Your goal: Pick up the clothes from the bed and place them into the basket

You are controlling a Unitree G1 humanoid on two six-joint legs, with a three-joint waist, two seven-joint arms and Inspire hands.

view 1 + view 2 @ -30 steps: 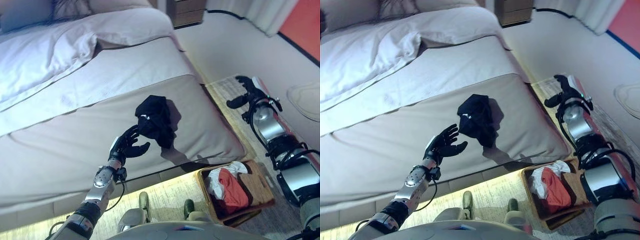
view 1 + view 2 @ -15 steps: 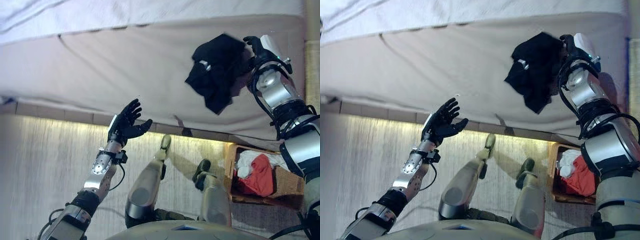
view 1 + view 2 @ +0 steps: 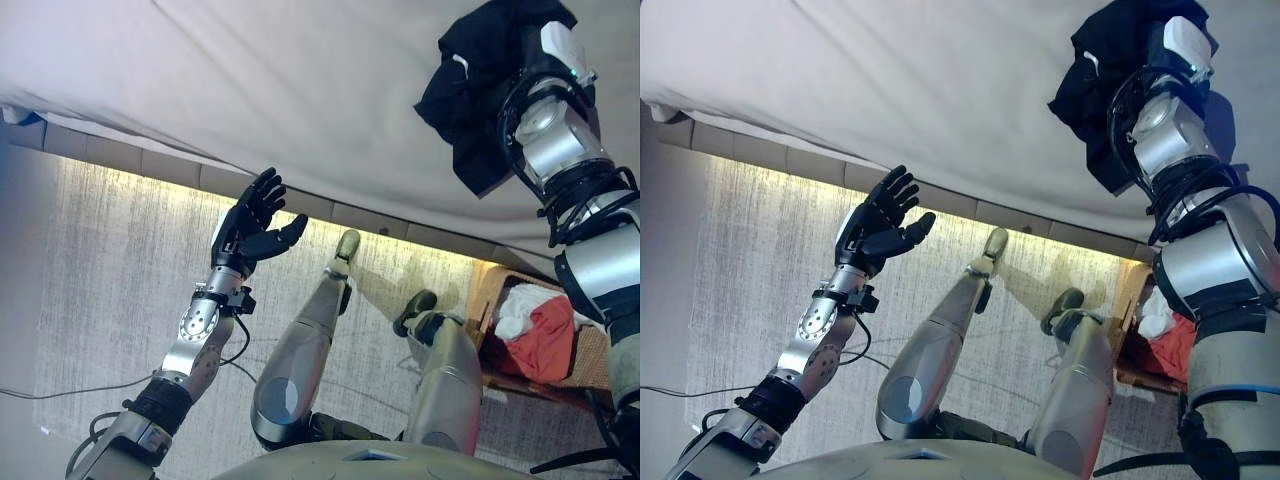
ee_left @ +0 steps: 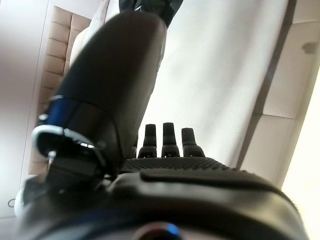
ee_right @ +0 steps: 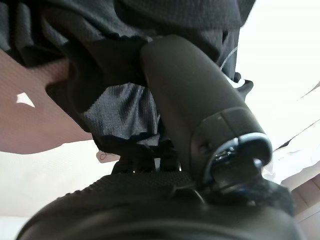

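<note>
A black garment (image 3: 475, 100) lies bunched near the edge of the beige bed (image 3: 300, 80), at the upper right of the eye views. My right hand (image 3: 555, 45) is pressed into the garment from its right side. In the right wrist view its thumb (image 5: 195, 95) lies against the black cloth (image 5: 125, 115), and the fingers reach to the folds. My left hand (image 3: 245, 230) is open and empty, held over the floor below the bed's edge, well left of the garment. A wicker basket (image 3: 487, 295) stands on the floor at the lower right.
The basket holds a red piece (image 3: 548, 340) and a white piece (image 3: 520, 300) of clothing. A lit strip (image 3: 150, 170) runs under the bed's base. A pale striped rug (image 3: 110, 300) covers the floor between me and the bed.
The camera has swung down towards the bed's edge and the floor. My right hand has come from beside the bed onto the black garment. My left hand has drawn back off the bed.
</note>
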